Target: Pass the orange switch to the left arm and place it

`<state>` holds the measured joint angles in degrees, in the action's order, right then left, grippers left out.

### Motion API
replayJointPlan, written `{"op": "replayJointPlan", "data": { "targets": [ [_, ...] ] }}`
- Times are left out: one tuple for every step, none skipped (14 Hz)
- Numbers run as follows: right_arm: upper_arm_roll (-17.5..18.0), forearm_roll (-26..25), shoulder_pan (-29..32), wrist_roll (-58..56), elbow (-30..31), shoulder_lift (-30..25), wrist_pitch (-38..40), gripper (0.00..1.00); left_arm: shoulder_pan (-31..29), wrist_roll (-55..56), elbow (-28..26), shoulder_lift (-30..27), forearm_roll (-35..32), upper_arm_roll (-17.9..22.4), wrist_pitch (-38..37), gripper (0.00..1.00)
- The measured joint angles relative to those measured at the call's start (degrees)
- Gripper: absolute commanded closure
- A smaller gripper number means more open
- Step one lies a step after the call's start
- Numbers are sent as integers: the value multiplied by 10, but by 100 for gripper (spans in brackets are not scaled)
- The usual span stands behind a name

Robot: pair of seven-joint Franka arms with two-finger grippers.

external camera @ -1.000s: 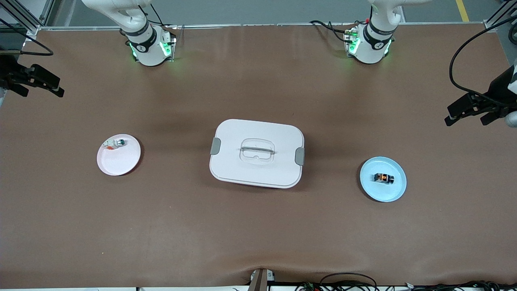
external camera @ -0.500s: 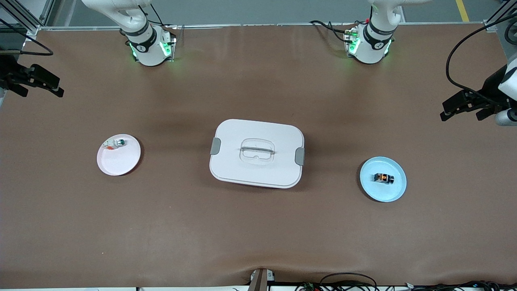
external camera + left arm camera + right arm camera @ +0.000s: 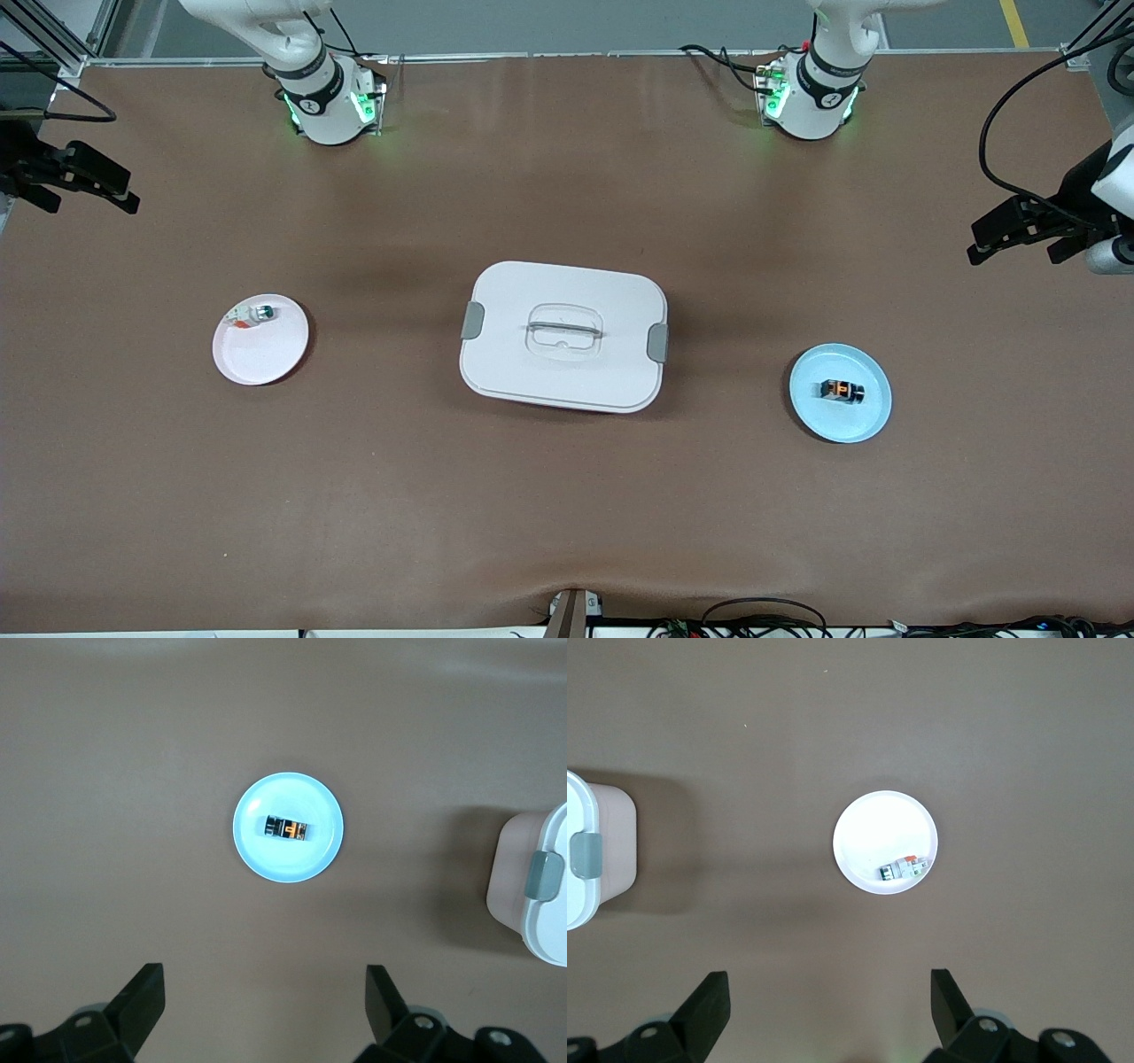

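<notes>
The orange switch point(image 3: 840, 390) is a tiny black block with orange parts, lying on a light blue plate point(image 3: 864, 421) toward the left arm's end of the table. In the left wrist view the orange switch point(image 3: 288, 827) lies well apart from my left gripper point(image 3: 263, 985), which is open and empty. That left gripper point(image 3: 1014, 251) hangs high over the table's edge at its own end. My right gripper point(image 3: 89, 199) hangs open and empty over the other end. The white box point(image 3: 563, 335) stands in the middle, between the two plates.
A pale plate point(image 3: 260, 350) toward the right arm's end holds a small white-and-green component point(image 3: 252, 313), also seen as the component point(image 3: 904, 869) in the right wrist view. Bare brown table surrounds the box. Cables lie along the table's edge nearest the front camera.
The left gripper has shifted slightly inward over the table's end. The right arm, the switch, the plates and the box have not moved.
</notes>
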<state>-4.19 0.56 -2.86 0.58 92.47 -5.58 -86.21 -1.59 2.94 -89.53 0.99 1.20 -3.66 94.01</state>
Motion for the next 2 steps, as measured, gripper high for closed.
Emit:
{"op": "replayJointPlan", "data": {
  "targets": [
    [0,0,0,0,0,0,-1,0,0,0,0,0,0,0,0,0],
    [0,0,0,0,0,0,-2,0,0,0,1,0,0,0,0,0]
  ]
}}
